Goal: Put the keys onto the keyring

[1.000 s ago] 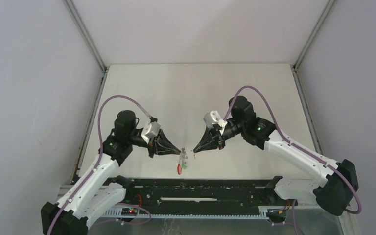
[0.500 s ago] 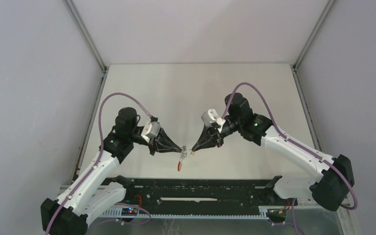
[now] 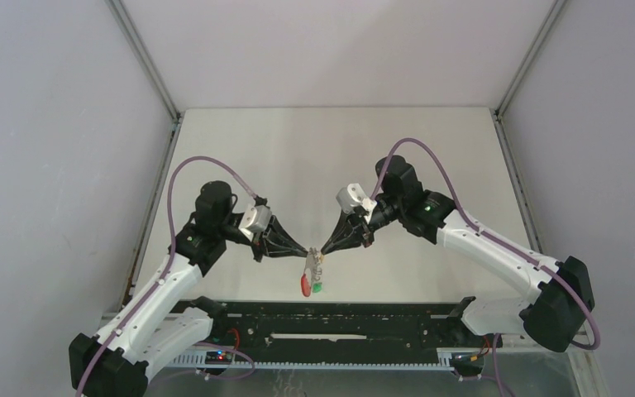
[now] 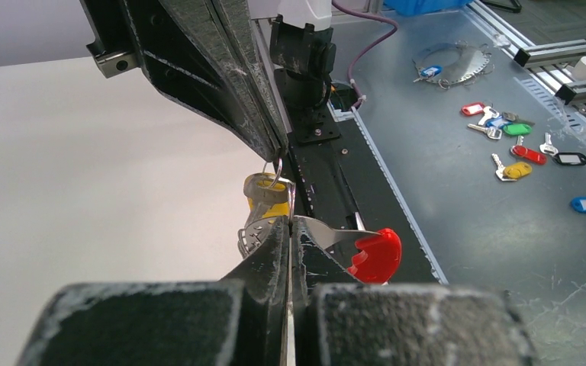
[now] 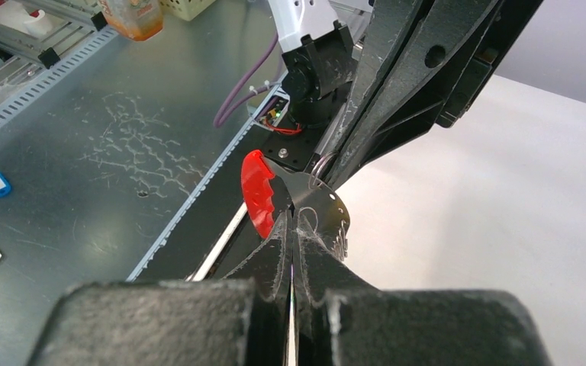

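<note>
- Left hand point(image 3: 306, 251) clamped on the keyring point(image 4: 337, 237), which dangles above the surface's point(image 3: 339, 157) near edge.
- Right hand point(image 3: 323, 250) pinched shut, apparently on the yellow key point(image 4: 267, 200), tip to tip with the left.
- The key lies straight ahead of the left's fingertips, right at the ring.

Top view: bright, even, diffuse light from overhead; pale desk point(image 3: 331, 149) has only faint soft shadows under the arms, no glare, sharp throughout. Wrist views: left tool point(image 4: 290, 223) & right tool point(image 5: 291, 225) go v. blurry near the bottom edge, focus sits further out. Grey metal sheet point(image 4: 465, 229) has dull sheen, scratches catch light.
</note>
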Controlling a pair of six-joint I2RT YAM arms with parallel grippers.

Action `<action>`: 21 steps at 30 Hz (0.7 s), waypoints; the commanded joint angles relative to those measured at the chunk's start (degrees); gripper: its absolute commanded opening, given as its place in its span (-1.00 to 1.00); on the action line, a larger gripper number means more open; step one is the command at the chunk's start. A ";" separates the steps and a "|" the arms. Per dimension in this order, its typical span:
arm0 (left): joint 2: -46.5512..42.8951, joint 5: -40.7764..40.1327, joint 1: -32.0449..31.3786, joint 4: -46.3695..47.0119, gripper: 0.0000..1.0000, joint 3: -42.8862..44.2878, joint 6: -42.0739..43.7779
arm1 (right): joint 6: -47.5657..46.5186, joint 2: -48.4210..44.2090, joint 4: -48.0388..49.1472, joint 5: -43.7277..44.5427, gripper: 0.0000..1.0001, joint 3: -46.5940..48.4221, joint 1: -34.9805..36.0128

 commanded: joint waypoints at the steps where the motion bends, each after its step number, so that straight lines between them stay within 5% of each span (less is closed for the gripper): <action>1: -0.39 0.16 -0.40 2.72 -0.99 2.49 -0.13 | 0.21 0.13 2.76 -0.67 -1.00 2.71 0.55; 21: -0.40 -1.06 -0.40 3.78 -0.99 2.33 -0.65 | -0.03 2.00 2.08 -1.92 -1.00 4.46 1.38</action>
